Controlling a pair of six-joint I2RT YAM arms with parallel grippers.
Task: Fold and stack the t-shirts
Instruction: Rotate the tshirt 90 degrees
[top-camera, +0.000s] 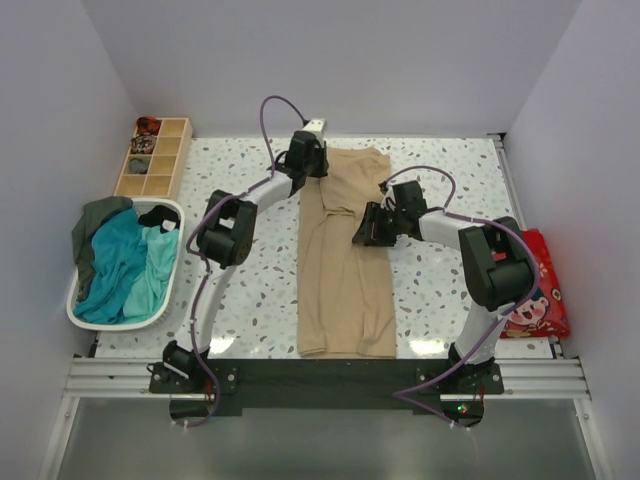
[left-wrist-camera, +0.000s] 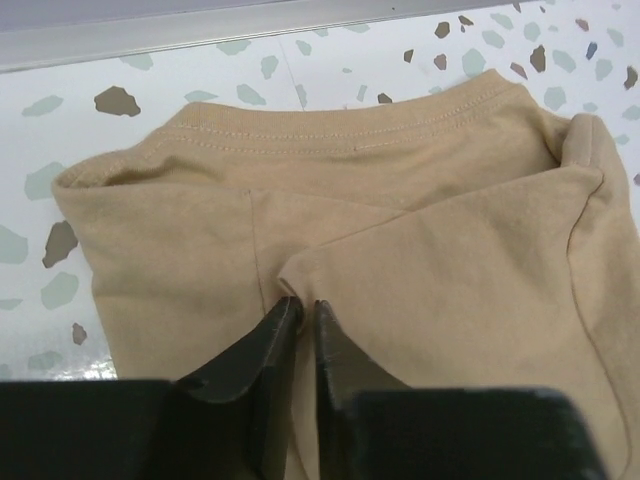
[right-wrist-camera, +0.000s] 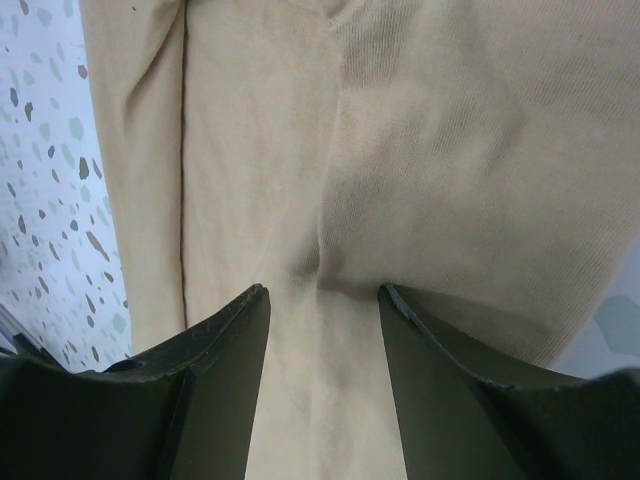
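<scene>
A large sandy-beige t-shirt (top-camera: 345, 270) lies folded lengthwise into a long strip down the middle of the table, collar (left-wrist-camera: 350, 125) at the far end. My left gripper (top-camera: 312, 170) is at the shirt's far left, near the collar. In the left wrist view it (left-wrist-camera: 300, 308) is shut on a small raised fold of the beige cloth. My right gripper (top-camera: 363, 234) is at the shirt's right edge, about a third of the way down. In the right wrist view it (right-wrist-camera: 322, 292) is open, with its fingertips (right-wrist-camera: 258, 297) down on the cloth (right-wrist-camera: 450, 150). Teal (top-camera: 125, 265) and dark grey-green (top-camera: 95, 220) shirts lie in the basket.
A white plastic basket (top-camera: 172, 215) stands at the left edge of the speckled table (top-camera: 250, 290). A wooden compartment box (top-camera: 155, 160) sits at the back left. A red printed packet (top-camera: 540, 285) lies at the right edge. Walls close in on three sides.
</scene>
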